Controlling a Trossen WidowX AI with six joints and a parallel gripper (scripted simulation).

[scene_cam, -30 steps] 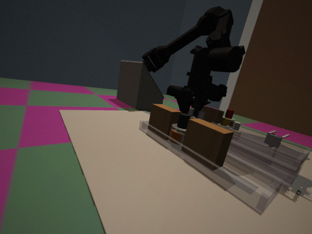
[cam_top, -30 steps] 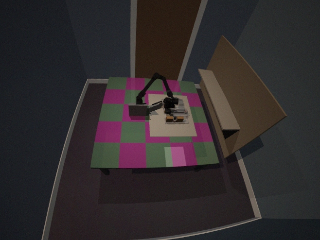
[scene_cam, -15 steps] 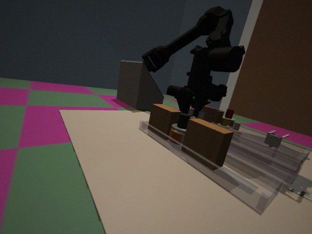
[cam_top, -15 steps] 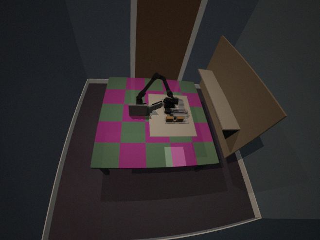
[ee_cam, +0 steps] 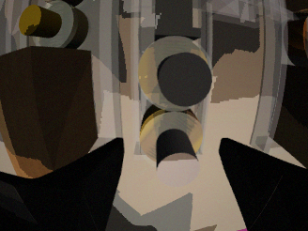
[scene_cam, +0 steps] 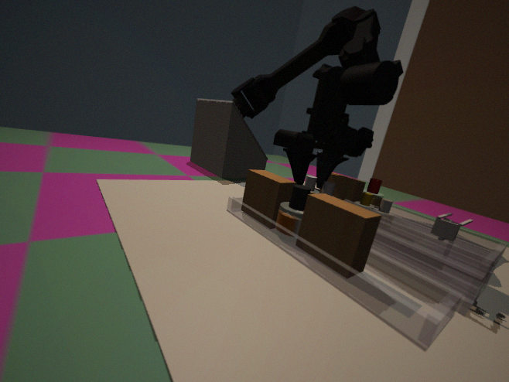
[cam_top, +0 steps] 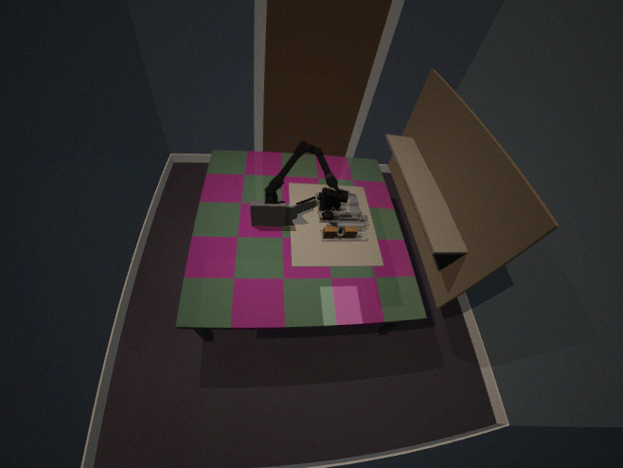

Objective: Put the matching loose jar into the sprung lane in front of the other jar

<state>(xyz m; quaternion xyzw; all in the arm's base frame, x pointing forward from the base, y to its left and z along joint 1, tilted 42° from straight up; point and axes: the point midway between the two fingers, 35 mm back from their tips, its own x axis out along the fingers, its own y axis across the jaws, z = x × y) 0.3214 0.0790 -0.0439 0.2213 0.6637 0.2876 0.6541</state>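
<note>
Two jars with pale yellowish bodies stand in a row in the clear lane (ee_cam: 131, 113). The front jar (ee_cam: 178, 171) has a long knob with a pale top and dark side; the rear jar (ee_cam: 188, 80) has a broad dark grey knob, and a dark plate edge lies behind it. The bodies look touching or nearly so. I cannot tell whether the front jar is slightly tilted, and its foot is hidden. My gripper (scene_cam: 309, 185) (ee_cam: 173, 146) is open, a black finger on each side of the front jar, with a gap on both sides.
A brown block (ee_cam: 52, 103) and a yellow-knobbed jar (ee_cam: 33, 21) are at the left. Two more brown blocks (scene_cam: 336, 230) (scene_cam: 267, 197) flank a dark-knobbed jar (scene_cam: 299, 197) in the near clear tray. A red knob (scene_cam: 374, 185) and a grey handle piece (scene_cam: 445, 228) are farther right.
</note>
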